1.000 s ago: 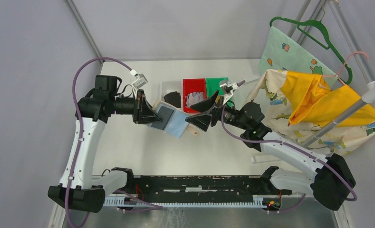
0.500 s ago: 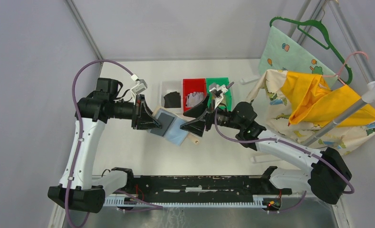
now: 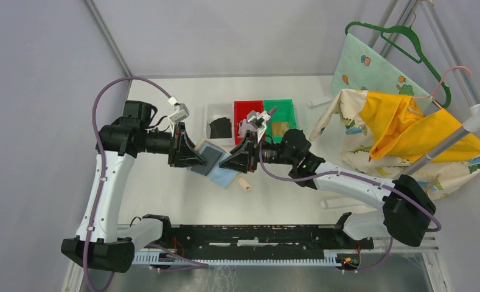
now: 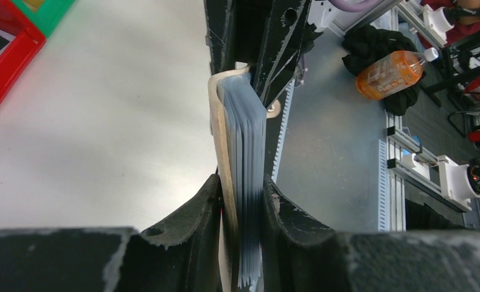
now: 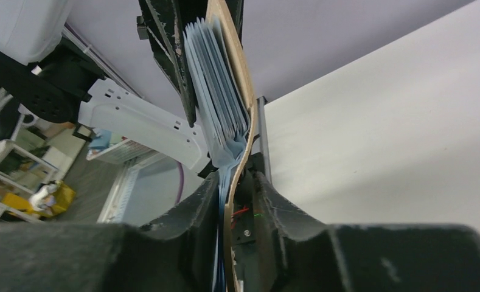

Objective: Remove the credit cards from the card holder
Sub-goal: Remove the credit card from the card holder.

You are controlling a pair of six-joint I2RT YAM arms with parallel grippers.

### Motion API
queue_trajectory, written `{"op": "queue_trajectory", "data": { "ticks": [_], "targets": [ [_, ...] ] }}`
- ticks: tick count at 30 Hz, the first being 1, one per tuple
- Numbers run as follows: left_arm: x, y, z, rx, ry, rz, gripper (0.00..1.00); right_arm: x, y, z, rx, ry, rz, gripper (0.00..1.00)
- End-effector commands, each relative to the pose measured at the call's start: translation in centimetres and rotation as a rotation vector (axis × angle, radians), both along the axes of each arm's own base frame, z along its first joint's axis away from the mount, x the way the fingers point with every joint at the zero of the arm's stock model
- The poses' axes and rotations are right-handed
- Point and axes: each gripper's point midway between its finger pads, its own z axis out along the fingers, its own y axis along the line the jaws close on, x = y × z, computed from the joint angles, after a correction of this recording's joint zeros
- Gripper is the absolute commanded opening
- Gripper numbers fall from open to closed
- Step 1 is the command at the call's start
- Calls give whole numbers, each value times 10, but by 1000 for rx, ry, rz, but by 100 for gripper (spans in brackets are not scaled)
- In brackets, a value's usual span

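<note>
The beige card holder (image 3: 220, 173) hangs above the table between both arms, its clear sleeves fanned out. A dark credit card (image 3: 208, 152) shows inside the front sleeve. My left gripper (image 3: 196, 155) is shut on the holder's left end. In the left wrist view the cover and sleeve stack (image 4: 242, 140) are pinched between its fingers (image 4: 194, 213). My right gripper (image 3: 230, 163) straddles the opposite edge, its jaws narrowed. One finger (image 5: 201, 207) touches the sleeves (image 5: 216, 103). A gap shows between the cover and the other finger. The snap tab (image 3: 244, 184) dangles below.
White (image 3: 212, 109), red (image 3: 240, 106) and green (image 3: 286, 103) bins stand at the back, holding a black, a grey and a tan card. Draped cloths (image 3: 401, 131) and a rack pole (image 3: 450, 140) fill the right side. A green hanger (image 3: 407, 39) hangs above.
My right gripper moved left onto the holder's free edge and its jaws closed from wide to narrow. The left gripper kept its grip and barely moved.
</note>
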Motion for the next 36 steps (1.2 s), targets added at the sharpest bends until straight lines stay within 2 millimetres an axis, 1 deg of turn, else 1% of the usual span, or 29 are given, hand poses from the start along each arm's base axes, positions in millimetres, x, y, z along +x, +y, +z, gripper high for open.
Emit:
{"op": "queue_trajectory", "data": {
  "ticks": [1, 3, 4, 6, 7, 9, 13, 18, 20, 23, 28, 33, 36],
  "targets": [
    [9, 0, 10, 6, -94, 18, 15, -1, 6, 27, 78, -8, 14, 23],
    [16, 1, 7, 23, -97, 57, 29, 0, 7, 26, 79, 16, 9, 11],
    [19, 2, 6, 30, -101, 73, 34, 0, 6, 26, 83, 24, 6, 8],
    [22, 3, 6, 35, -115, 86, 42, 1, 4, 24, 91, 38, -7, 2],
    [22, 3, 6, 35, -117, 87, 44, 2, 3, 23, 98, 42, -15, 0],
    [21, 2, 7, 29, -119, 83, 49, 1, 1, 22, 106, 50, -19, 0],
    [12, 2, 7, 18, -121, 52, 52, 1, -1, 19, 109, 69, -20, 0],
    [-8, 0, 12, -13, -145, -37, 52, 5, -4, 22, 119, 76, -33, 0],
    [-8, 1, 11, -8, -147, -39, 49, 5, -5, 24, 122, 75, -32, 0],
    [-8, 1, 9, -1, -144, -41, 43, 5, -5, 27, 124, 69, -28, 0],
    [-11, 1, 11, -11, -148, -54, 34, 4, -5, 32, 130, 64, -20, 0],
    [-10, 1, 12, -12, -149, -55, 30, 2, -4, 34, 132, 59, -9, 0],
    [-10, 0, 12, -13, -148, -55, 25, 2, -4, 33, 129, 58, -3, 0]
  ]
}}
